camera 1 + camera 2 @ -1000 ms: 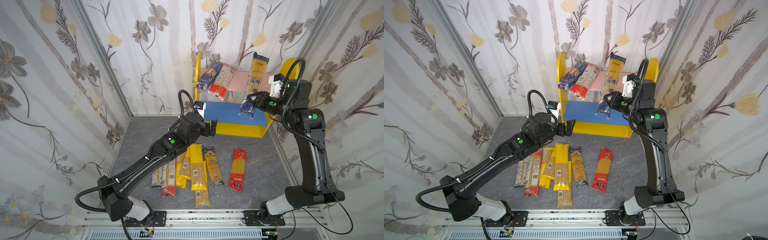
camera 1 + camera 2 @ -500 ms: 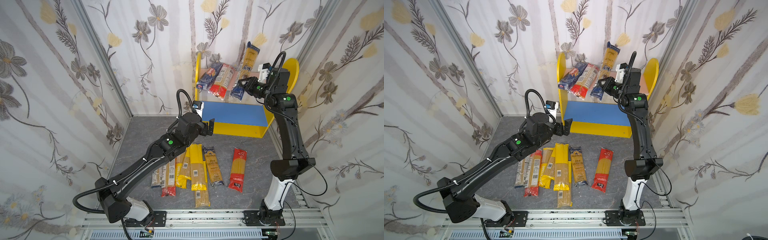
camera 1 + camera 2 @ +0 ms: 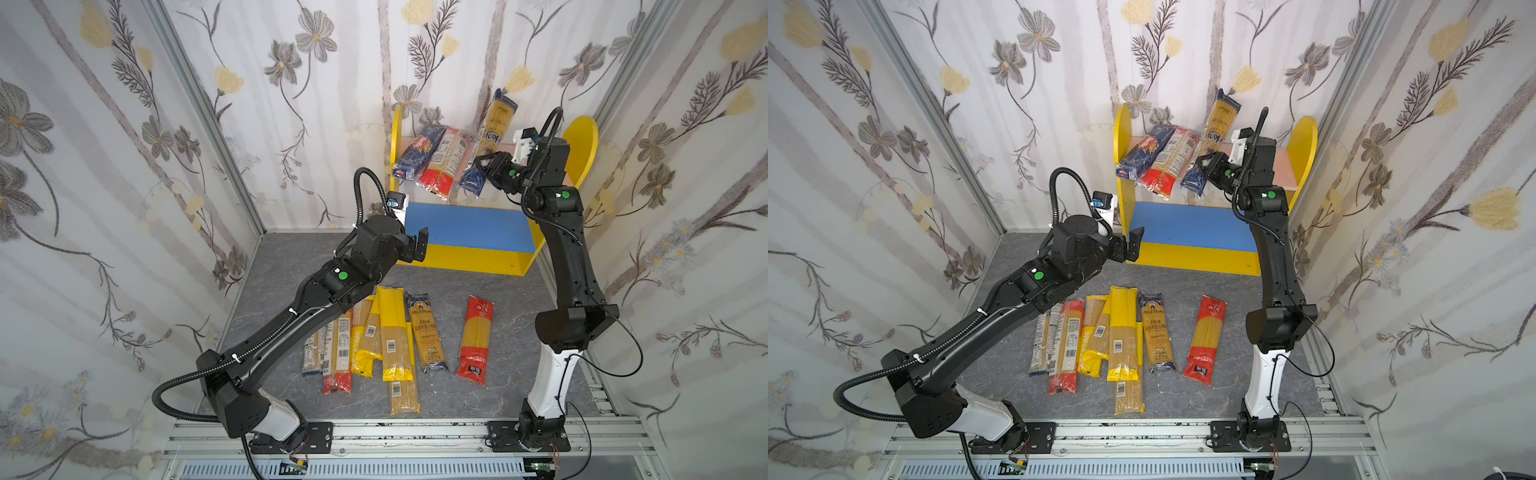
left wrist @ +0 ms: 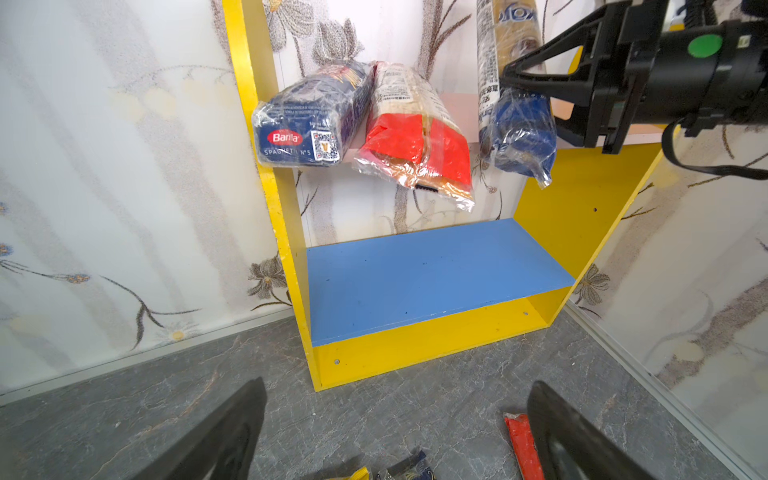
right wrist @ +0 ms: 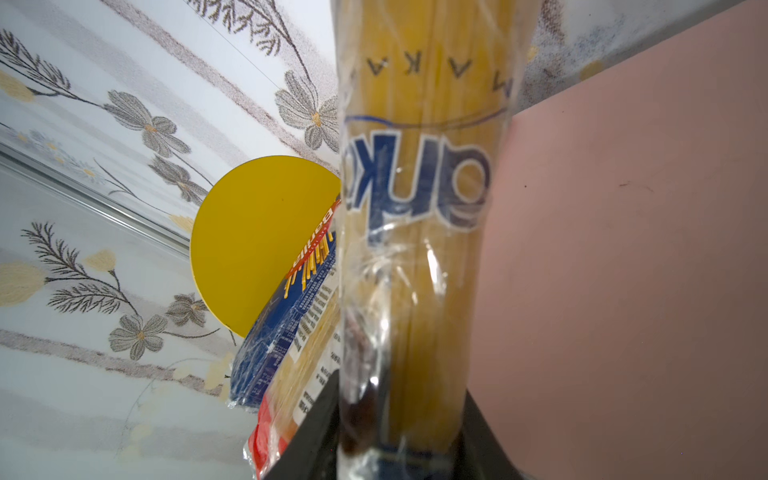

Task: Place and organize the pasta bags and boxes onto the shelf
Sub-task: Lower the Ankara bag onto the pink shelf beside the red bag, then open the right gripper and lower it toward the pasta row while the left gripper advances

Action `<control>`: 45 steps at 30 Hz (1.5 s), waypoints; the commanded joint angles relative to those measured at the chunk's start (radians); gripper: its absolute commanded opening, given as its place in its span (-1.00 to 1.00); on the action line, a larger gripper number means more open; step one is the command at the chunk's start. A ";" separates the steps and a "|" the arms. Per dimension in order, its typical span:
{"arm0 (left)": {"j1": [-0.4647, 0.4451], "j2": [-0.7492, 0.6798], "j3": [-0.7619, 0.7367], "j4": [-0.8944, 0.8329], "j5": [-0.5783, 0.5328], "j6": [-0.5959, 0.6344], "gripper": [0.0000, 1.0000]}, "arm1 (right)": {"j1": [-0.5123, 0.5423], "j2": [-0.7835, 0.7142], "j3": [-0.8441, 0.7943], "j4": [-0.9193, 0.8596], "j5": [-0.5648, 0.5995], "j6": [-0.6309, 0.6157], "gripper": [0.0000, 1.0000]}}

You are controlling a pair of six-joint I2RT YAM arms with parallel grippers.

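Though barely begun: two packets (image 3: 442,160) on shelf (image 3: 584,141), eight more (image 3: 395,332) on floor (image 3: 511,374); left gripper (image 3: 420,246) wide open, empty; right gripper (image 3: 482,165) around third packet (image 3: 498,120), grip unclear.

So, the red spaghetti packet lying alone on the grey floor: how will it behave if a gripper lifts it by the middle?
The red spaghetti packet probably stays stiff: it lies straight, full of long strands. Its glossy clear film may slip in a grip. Pushed on the grey floor, it looks flat enough to slide, not roll.
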 commanded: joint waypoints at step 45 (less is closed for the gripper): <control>-0.161 -0.015 -0.089 0.019 0.003 -0.178 1.00 | 0.088 -0.872 -1.308 -0.155 0.303 -0.204 0.63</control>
